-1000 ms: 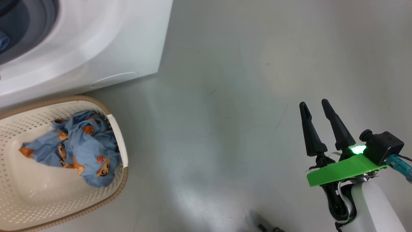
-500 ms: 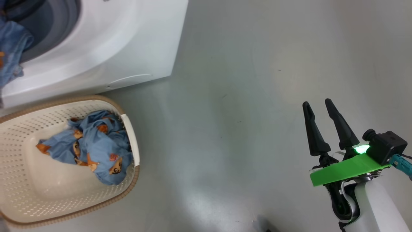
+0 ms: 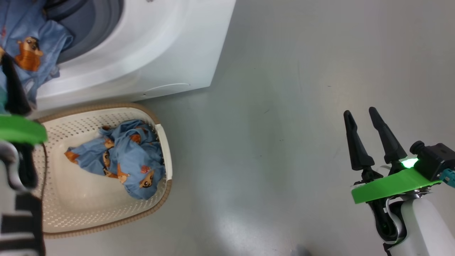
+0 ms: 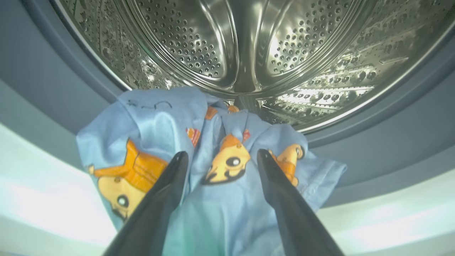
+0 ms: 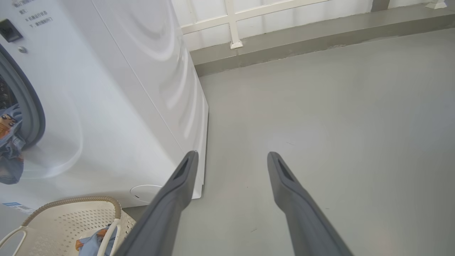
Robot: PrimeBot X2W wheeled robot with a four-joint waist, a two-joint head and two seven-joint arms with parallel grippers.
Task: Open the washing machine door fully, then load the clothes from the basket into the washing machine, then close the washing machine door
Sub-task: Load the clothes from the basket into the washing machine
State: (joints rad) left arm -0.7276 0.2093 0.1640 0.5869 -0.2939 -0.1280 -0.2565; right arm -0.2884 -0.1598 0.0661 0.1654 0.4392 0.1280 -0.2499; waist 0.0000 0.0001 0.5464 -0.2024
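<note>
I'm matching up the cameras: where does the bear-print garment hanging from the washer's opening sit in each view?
Head view: garment, top left, draped over the opening's lip.
Left wrist view: lower centre, behind the open left gripper.
Right wrist view: far left edge.
Shared landmark: the grey seal beside it.

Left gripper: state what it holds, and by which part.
Nothing: the left gripper is open, and the clothes lie loose between its fingers over the washing machine seal.

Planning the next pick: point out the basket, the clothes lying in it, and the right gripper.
basket (image 3: 165, 153): head view, white handle strip on its rim.
clothes (image 3: 128, 160): head view, middle of the blue heap.
right gripper (image 3: 359, 111): head view, midway between its fingertips.
</note>
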